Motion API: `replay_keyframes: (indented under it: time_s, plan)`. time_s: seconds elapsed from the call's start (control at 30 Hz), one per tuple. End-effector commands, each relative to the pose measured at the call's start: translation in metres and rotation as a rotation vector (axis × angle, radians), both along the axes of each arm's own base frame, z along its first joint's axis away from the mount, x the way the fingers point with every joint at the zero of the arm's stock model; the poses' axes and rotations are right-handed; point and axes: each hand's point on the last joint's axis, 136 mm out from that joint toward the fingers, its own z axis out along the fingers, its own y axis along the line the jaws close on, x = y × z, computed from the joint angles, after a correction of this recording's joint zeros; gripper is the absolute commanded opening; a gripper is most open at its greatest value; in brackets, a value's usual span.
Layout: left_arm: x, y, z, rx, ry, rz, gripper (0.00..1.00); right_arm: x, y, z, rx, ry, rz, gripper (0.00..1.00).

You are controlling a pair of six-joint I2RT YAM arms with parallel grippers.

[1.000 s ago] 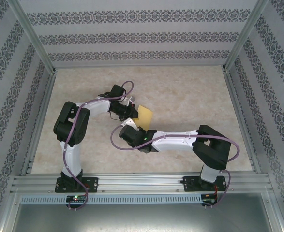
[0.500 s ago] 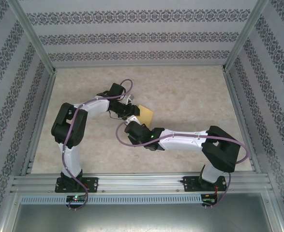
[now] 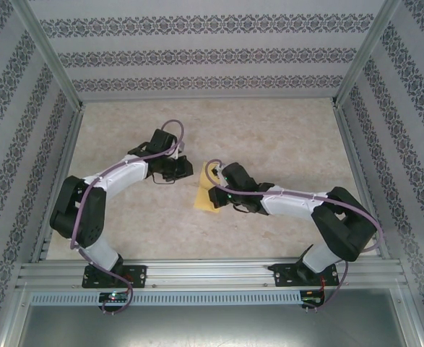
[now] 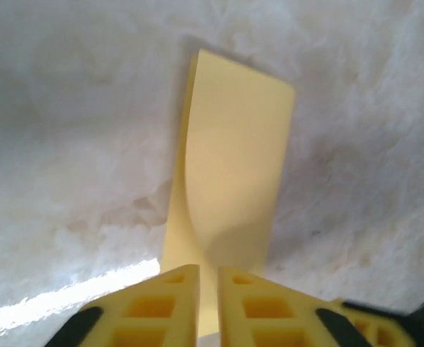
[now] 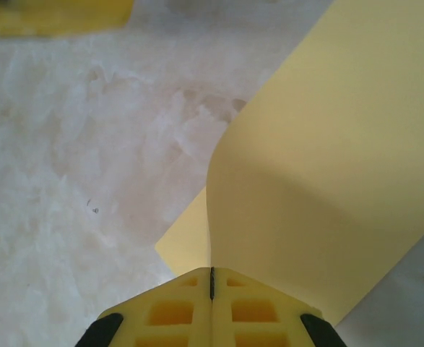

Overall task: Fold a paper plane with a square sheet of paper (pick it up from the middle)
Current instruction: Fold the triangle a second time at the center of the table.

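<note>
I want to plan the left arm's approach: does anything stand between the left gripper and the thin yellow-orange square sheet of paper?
Nothing visible does. The thin yellow-orange square sheet of paper lies straight ahead of the slightly open left gripper, over the bare pale table. The right gripper is shut on one edge of it.

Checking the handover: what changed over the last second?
The right gripper, shut on the square sheet of paper, turned it as its arm swung right. The left gripper drew back left, apart from the sheet, jaws slightly open. The table is unchanged.
</note>
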Motion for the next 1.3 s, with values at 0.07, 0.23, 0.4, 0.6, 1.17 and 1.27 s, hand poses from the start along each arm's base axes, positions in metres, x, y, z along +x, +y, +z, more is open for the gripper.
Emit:
replay_keyframes:
  time_s: [0.07, 0.23, 0.4, 0.6, 1.17, 1.27]
  plan:
    - [-0.020, -0.022, -0.017, -0.061, 0.063, -0.021, 0.00, -0.005, 0.014, 0.010, 0.167, 0.056, 0.043, 0.00]
    - [-0.040, -0.040, -0.035, -0.085, 0.119, -0.045, 0.00, -0.004, 0.012, 0.005, 0.171, 0.068, 0.023, 0.00]
    - [-0.060, -0.048, -0.050, -0.073, 0.160, -0.057, 0.00, -0.002, 0.008, 0.005, 0.165, 0.058, 0.000, 0.00]
    - [-0.058, -0.058, -0.059, -0.115, 0.168, -0.043, 0.00, -0.002, 0.006, 0.002, 0.161, 0.058, -0.011, 0.00]
    - [-0.069, -0.036, -0.099, 0.021, 0.214, -0.021, 0.00, 0.011, -0.029, -0.013, 0.091, 0.081, -0.087, 0.00]
    - [-0.070, -0.036, -0.099, 0.024, 0.217, -0.029, 0.00, 0.017, -0.035, -0.018, 0.080, 0.104, -0.087, 0.00]
